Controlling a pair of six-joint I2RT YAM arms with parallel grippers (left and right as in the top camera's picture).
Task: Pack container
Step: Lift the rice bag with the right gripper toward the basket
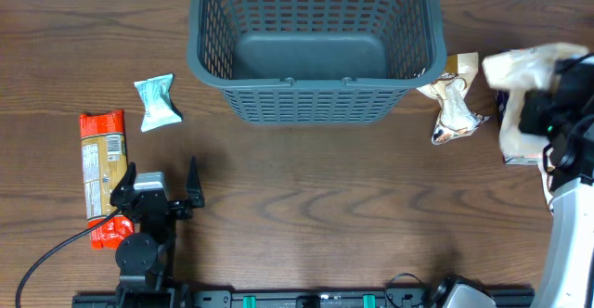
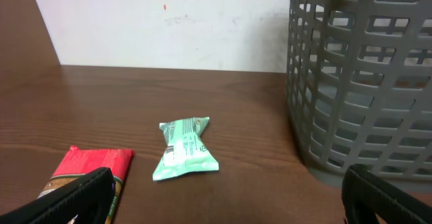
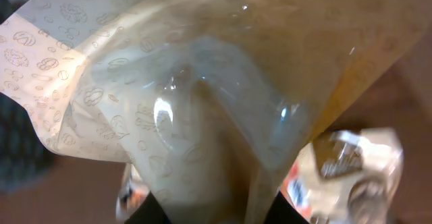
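The dark grey slotted basket (image 1: 311, 44) stands at the back centre with nothing visible inside; its wall also shows in the left wrist view (image 2: 364, 82). My right gripper (image 1: 548, 113) at the far right is shut on a beige translucent snack bag (image 1: 529, 67), held above the table; the bag fills the right wrist view (image 3: 202, 102). A crumpled beige snack pack (image 1: 453, 99) lies right of the basket. My left gripper (image 1: 158, 192) is open and empty at the front left. A mint-green pack (image 1: 156, 101) (image 2: 185, 150) and a red bar pack (image 1: 102, 173) (image 2: 91, 166) lie nearby.
A dark purple pack (image 1: 518, 155) lies under the held bag at the right edge. A black cable (image 1: 56, 252) runs from the left arm to the front left. A white wall (image 2: 169, 21) stands behind the table.
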